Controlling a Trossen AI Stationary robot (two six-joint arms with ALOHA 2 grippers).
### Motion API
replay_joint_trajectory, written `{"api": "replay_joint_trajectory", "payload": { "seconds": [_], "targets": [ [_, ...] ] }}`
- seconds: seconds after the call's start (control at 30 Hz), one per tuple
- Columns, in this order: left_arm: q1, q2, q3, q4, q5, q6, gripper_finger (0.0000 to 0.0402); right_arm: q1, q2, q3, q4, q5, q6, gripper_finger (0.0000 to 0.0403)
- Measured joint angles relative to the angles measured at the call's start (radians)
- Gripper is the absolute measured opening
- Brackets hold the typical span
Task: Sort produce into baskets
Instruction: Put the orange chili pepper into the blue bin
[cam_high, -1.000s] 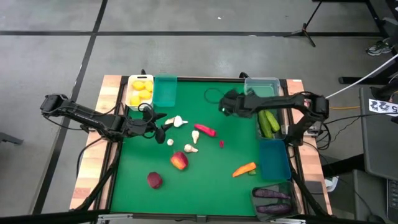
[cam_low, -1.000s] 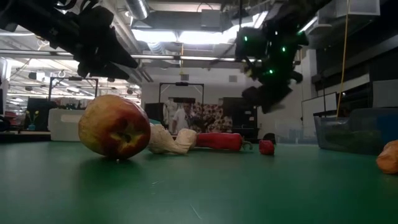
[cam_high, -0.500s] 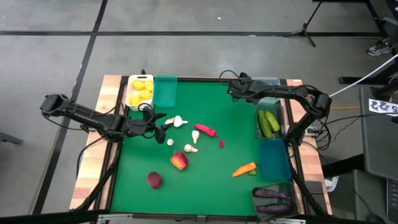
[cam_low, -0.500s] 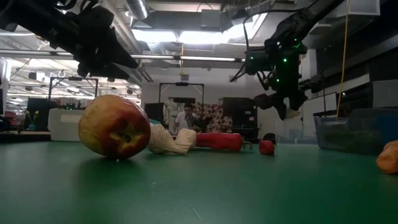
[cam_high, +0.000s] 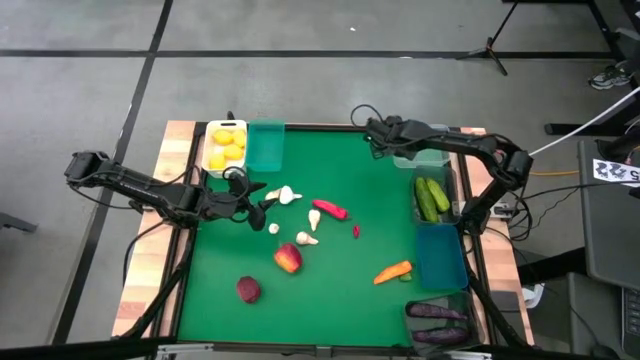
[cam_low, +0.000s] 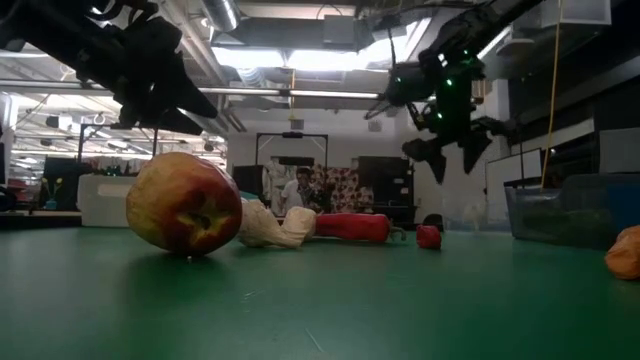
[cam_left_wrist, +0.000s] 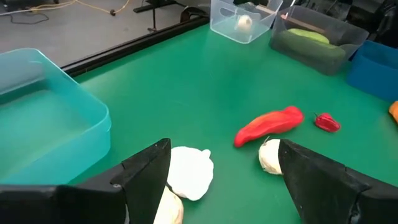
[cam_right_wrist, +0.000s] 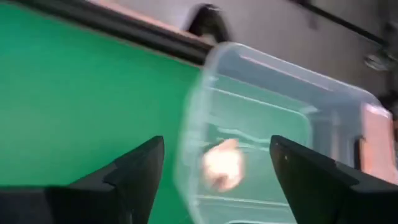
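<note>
A garlic bulb (cam_right_wrist: 222, 165) lies inside the clear bin (cam_right_wrist: 323, 118) at the far right corner of the green mat (cam_high: 330, 290), and the right gripper (cam_high: 372, 131) hangs just beside that bin's left wall with its fingers spread and nothing between them. Judging from this, the bulb has been let go there because the clear bin is the garlic's home.

The other bins show the same logic: lemons (cam_high: 226, 145) fill the white bin (cam_high: 209, 158) at the far left, the teal bin (cam_high: 266, 150) beside it holds nothing visible, cucumbers (cam_high: 432, 197) sit in a bin on the right edge, the blue bin (cam_high: 441, 258) lies nearer, and eggplants (cam_high: 437, 318) rest in the dark bin at the near right corner.

Loose produce lies mid-mat: more garlic (cam_high: 288, 195), a red chili (cam_high: 332, 209), an apple (cam_high: 288, 259), a carrot (cam_high: 393, 271).

The left gripper (cam_left_wrist: 217, 180) hovers well above the mat on the left side with fingers wide open and empty, idle.
</note>
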Motion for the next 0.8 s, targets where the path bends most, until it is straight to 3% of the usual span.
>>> {"api": "replay_joint_trajectory", "payload": {
  "seconds": [0.13, 0.3, 0.37, 0.57, 0.8],
  "targets": [
    [0.0, 0.0, 0.0, 0.0, 0.0, 0.005, 0.029, 0.055, 0.0, 0.093, 0.0, -0.184, -0.149, 0.0293],
    [-0.018, 0.0, 0.0, 0.0, 0.005, 0.014, 0.029, 0.208, -0.011, 0.178, -0.065, -0.618, -0.403, 0.0293],
    [-0.033, 0.0, 0.0, 0.0, 0.007, 0.017, 0.029, 0.297, -0.028, 0.182, -0.131, -0.71, -0.459, 0.0293],
    [-0.062, 0.0, 0.0, 0.0, 0.006, 0.018, 0.029, 0.632, -0.067, 0.117, -0.259, -0.571, -0.41, 0.0294],
    [-0.061, 0.0, 0.0, 0.0, 0.006, 0.018, 0.029, 0.955, -0.068, 0.031, -0.136, -0.456, -0.219, 0.0294]
  ]
}}
